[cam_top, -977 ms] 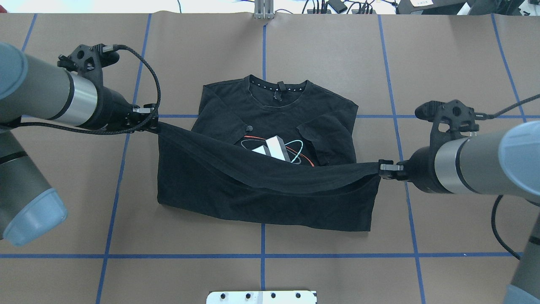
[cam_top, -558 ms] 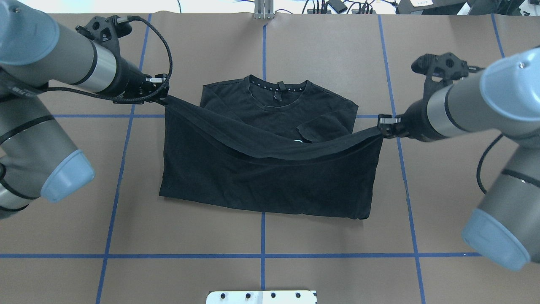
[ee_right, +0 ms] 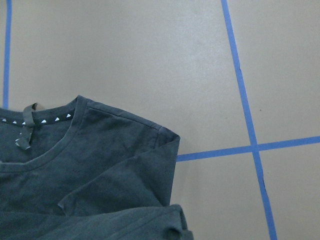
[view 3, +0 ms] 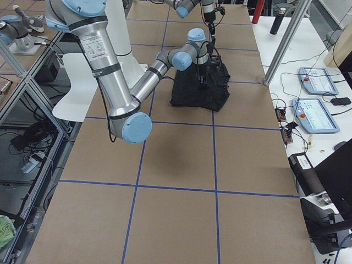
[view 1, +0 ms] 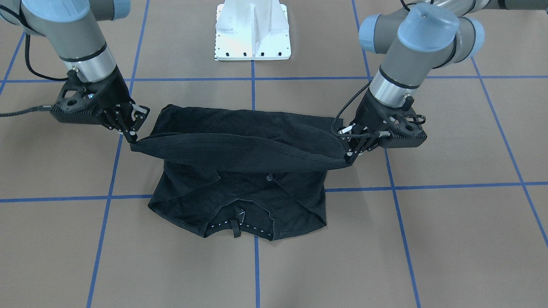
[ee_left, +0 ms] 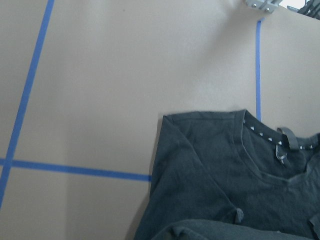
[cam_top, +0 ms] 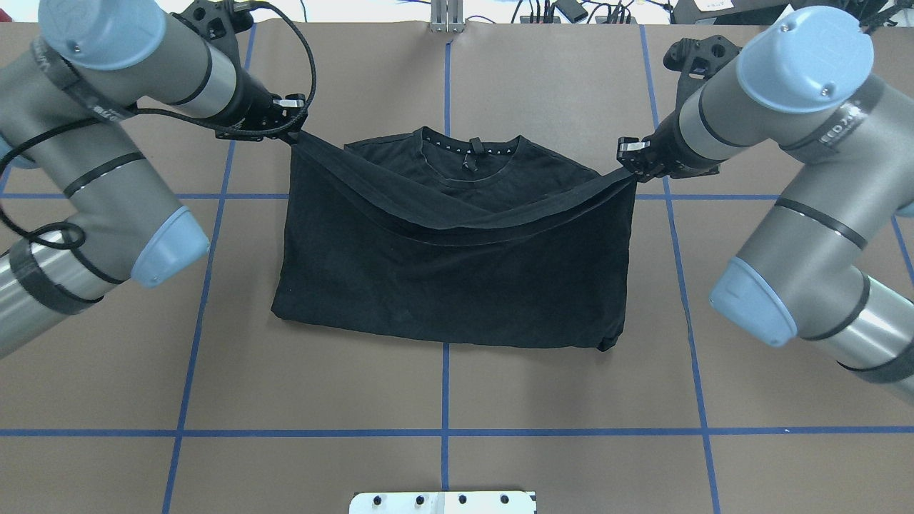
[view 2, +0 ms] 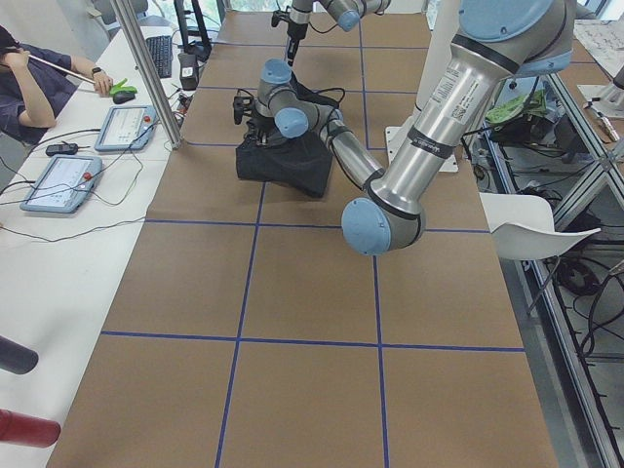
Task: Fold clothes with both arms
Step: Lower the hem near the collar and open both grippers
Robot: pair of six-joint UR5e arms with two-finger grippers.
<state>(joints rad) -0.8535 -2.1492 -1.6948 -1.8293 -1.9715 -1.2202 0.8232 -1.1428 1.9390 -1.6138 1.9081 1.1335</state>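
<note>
T-shirt (cam_top: 457, 285) hem seemingly aloft over table (cam_top: 571, 389)

T-shirt (cam_top: 457, 285): plain black.
Neckband (cam_top: 468, 151): black, lined with a row of small white triangles.
Table (cam_top: 571, 400): brown, gridded with blue tape lines (cam_top: 445, 400).
Left arm (cam_top: 107, 178), right arm (cam_top: 807, 214): silver-grey tubes, light blue joint caps.
Left gripper (cam_top: 294, 134), right gripper (cam_top: 627, 165): black.
Pedestal (view 1: 252, 30): white.
</note>
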